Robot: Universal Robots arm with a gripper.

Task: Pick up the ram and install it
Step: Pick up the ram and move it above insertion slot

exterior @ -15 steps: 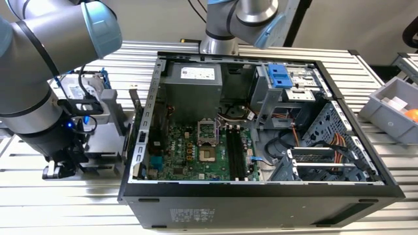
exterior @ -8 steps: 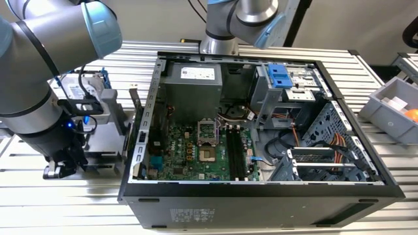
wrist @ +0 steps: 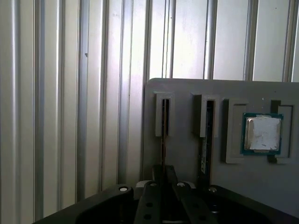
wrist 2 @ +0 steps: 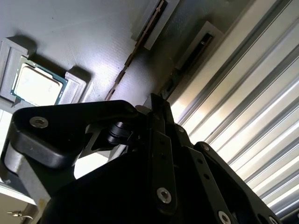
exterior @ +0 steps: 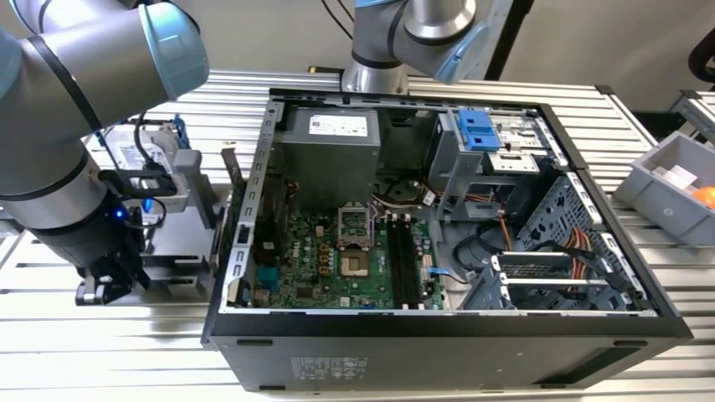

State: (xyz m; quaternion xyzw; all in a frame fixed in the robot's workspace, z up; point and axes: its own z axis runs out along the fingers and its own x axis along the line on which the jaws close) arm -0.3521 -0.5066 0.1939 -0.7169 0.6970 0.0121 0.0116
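Hanging over a grey holder [wrist: 187,91] on the slatted metal table [wrist: 60,93], the claw [wrist: 163,172] shows little more than its dark front end in the first wrist view. Its own black body blocks the rest in both wrist views, so I cannot tell whether it is open or closed, or whether it touches anything. The ram [wrist: 164,121] stands on edge in one of the holder's two narrow slots. It reads as a thin dark line running straight toward the claw, with its near end hidden behind the claw. A second stick [wrist: 207,130] stands the same way in the neighbouring slot, one end also cut off by the claw's body. Beside those slots, a square silver chip [wrist: 262,134] lies flat in a shallow recess of the holder.

In the exterior view, the arm [exterior: 67,167] covers most of the holder at the exterior view's left. A drive in a blue frame [exterior: 146,155] stands behind the arm, partly hidden. The open computer case [exterior: 447,335] lies just beside the holder. It holds a green board [exterior: 324,251] with long black slots [exterior: 408,260], a grey power box [exterior: 330,163] and loose cables [exterior: 564,247]. At the exterior view's right, a grey bin [exterior: 659,188], cut off by the edge, holds something orange [exterior: 706,197].
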